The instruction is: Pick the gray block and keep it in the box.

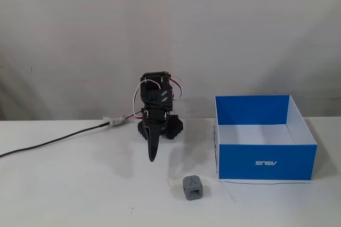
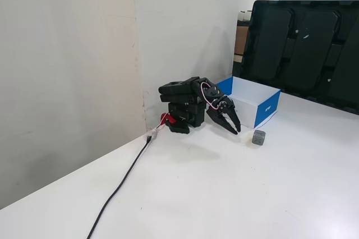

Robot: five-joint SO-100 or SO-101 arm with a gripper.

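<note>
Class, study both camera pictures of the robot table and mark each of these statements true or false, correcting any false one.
1. The gray block lies inside the box. False: it sits on the table, outside the box.
2. The claw holds the gray block. False: it holds nothing; the block lies apart from it.
3. The box is open at the top. True.
4. A dark cable runs across the table to the arm's base. True.
5. The box is red. False: it is blue outside, white inside.
</note>
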